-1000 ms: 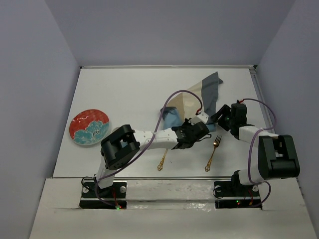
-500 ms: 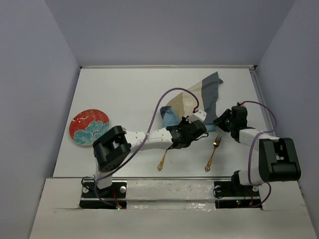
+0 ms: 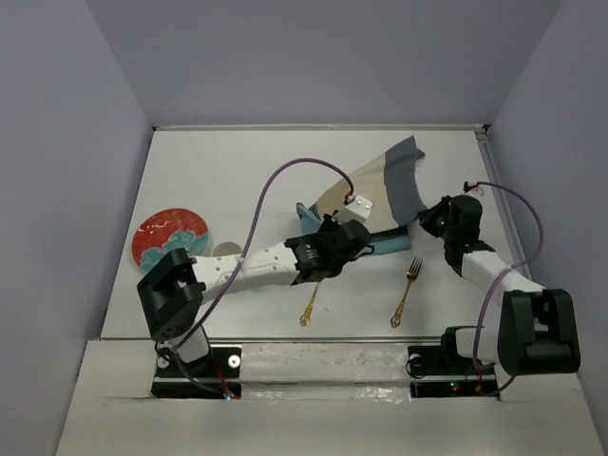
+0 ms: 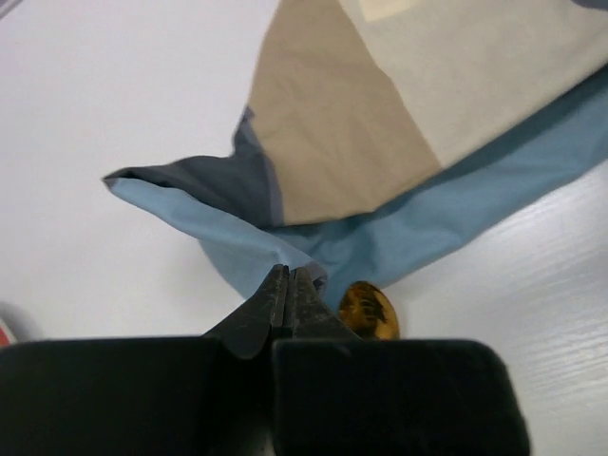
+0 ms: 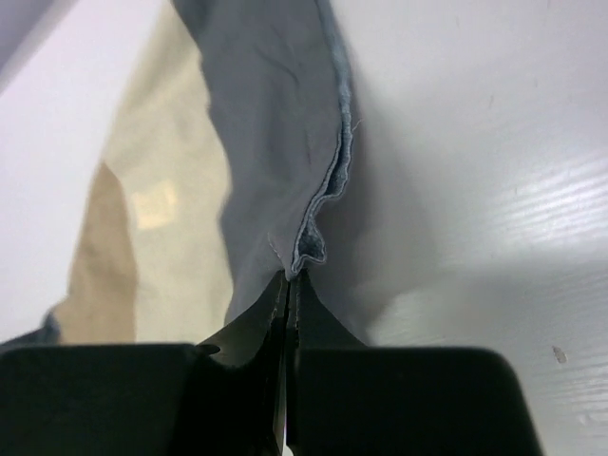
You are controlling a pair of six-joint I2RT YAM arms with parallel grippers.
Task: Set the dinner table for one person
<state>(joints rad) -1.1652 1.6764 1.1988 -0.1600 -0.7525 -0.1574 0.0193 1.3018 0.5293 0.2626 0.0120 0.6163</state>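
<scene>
Since a second ago the left gripper (image 3: 323,255) has been swung leftward, and the placemat (image 3: 380,180) is stretched between it and the right gripper (image 3: 429,220). From the top, the flat white table (image 3: 237,171) is seen under everything, with open room at the back. A round plate (image 3: 171,242) sits at the left edge, and a spoon (image 3: 310,306) and fork (image 3: 407,290) are near the front rail.

Left wrist: the fingers are clamped together on the soft blue hem, with the shiny gold spoon bowl just beside.

Right wrist: the fingers are pinched tight on the folded grey hem.
</scene>
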